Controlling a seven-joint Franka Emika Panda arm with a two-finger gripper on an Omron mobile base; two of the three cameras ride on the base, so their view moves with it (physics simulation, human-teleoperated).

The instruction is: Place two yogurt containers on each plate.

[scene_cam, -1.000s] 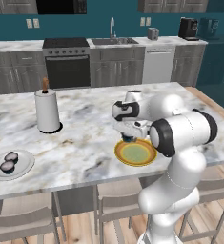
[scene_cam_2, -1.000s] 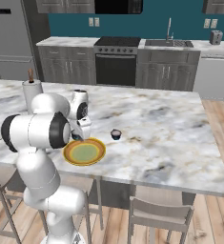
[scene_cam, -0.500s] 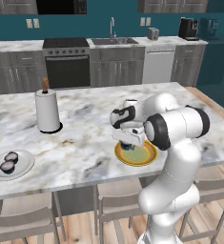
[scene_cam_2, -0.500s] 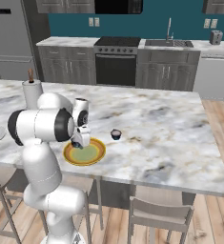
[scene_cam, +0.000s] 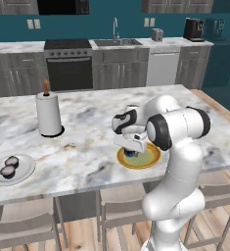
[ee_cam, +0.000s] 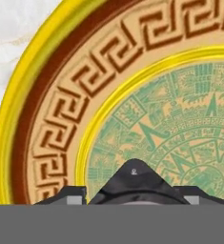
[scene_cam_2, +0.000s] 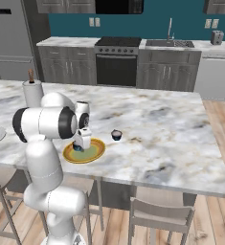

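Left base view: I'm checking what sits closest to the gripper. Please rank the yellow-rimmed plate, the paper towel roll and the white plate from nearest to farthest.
1. Yellow-rimmed plate, directly under the gripper.
2. Paper towel roll, upright, farther back on the counter to the picture's left.
3. White plate, at the counter's far left edge, carrying two yogurt containers.

The counter [scene_cam: 87, 157] is a long island with a pale marble top with grey and brown veins. On it, toward the far left, a white paper towel roll [scene_cam: 49, 113] stands upright. Near the front left edge lies a white-grey plate [scene_cam: 23, 169]. Further right lies a yellow-rimmed plate [scene_cam: 153, 158], and just beside it one small dark yogurt cup [scene_cam_2: 116, 135] stands, apparently apart from the rim.
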